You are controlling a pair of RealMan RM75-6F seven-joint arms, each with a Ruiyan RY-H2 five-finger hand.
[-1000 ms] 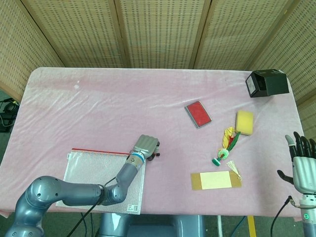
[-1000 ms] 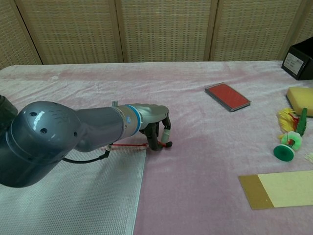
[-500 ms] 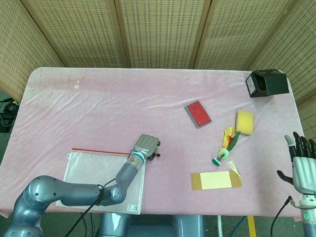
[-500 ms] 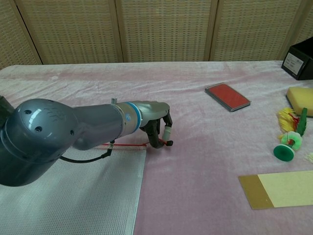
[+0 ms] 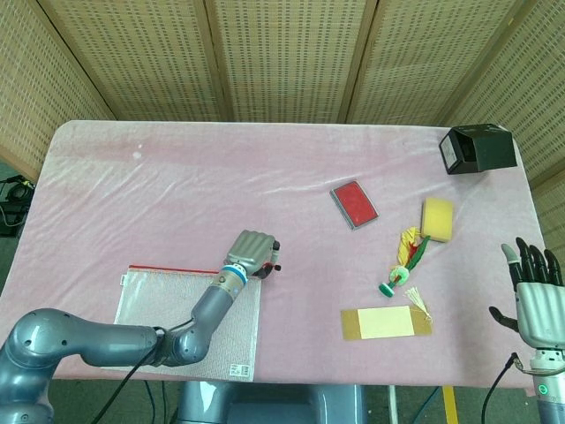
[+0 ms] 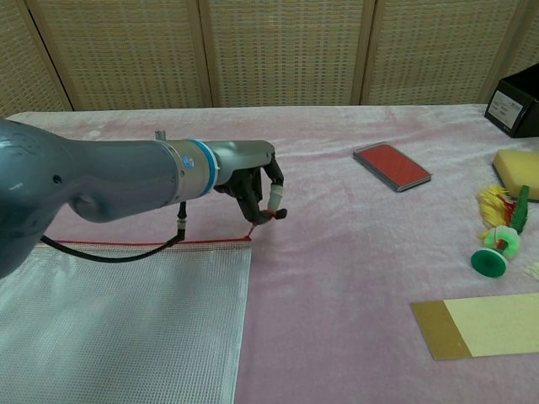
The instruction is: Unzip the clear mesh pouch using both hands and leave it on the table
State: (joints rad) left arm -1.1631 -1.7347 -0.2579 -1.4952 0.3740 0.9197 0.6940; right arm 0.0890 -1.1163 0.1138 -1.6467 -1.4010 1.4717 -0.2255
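From the head view, the clear mesh pouch with a red zipper strip (image 5: 181,314) lies flat at the front-left corner of the pink cloth-covered surface (image 5: 221,194), its red strip along the far edge. The left hand (image 5: 252,255) sits just past the pouch's far right corner with its fingers curled in on a small red pull at the end of the zipper; compared with a second ago the hand has shifted left and a little farther from the front edge, and the forearm has risen higher above the pouch. The right hand (image 5: 531,296) hangs off the front-right corner with fingers spread apart and nothing in them, at about the same height as before. From the chest view, the left hand (image 6: 251,181) is now lifted off the surface, where it earlier rested beside the pouch corner, and its fingers (image 6: 274,198) pinch the red pull, from which a thin red line runs down to the far right corner of the pouch (image 6: 126,324). The pouch itself has moved slightly. The right hand does not show in this view.
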